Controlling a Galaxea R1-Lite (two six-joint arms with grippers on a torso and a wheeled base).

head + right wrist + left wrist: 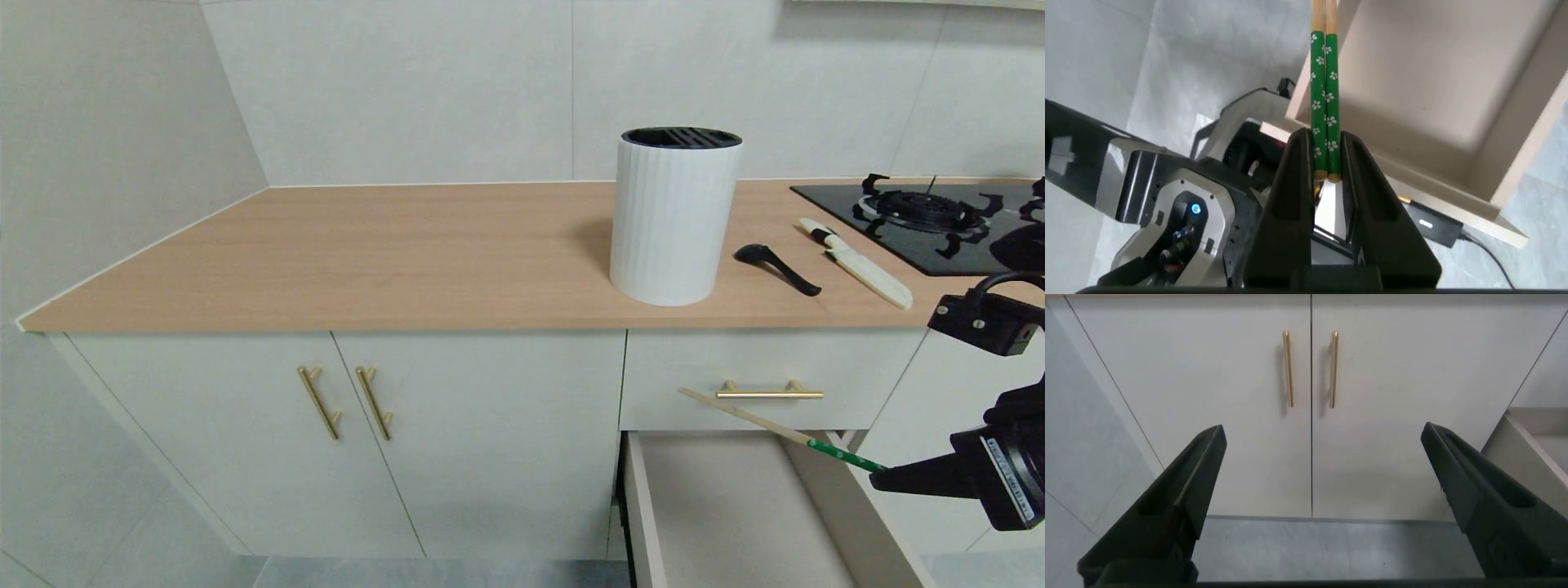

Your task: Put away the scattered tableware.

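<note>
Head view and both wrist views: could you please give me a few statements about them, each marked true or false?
1. The right end effector is shut on a pair of wooden chopsticks with green flowered ends. True.
2. The drawer below it is closed. False: the pale drawer stands open.
3. The left end effector holds a spoon. False: it is open and holds nothing, facing the white cabinet doors.
4. The white ribbed cylindrical holder stands upright on the wooden countertop. True.
5. The spoon sits inside the holder. False: the black spoon lies on the countertop, between the holder and the cream-handled knife.
</note>
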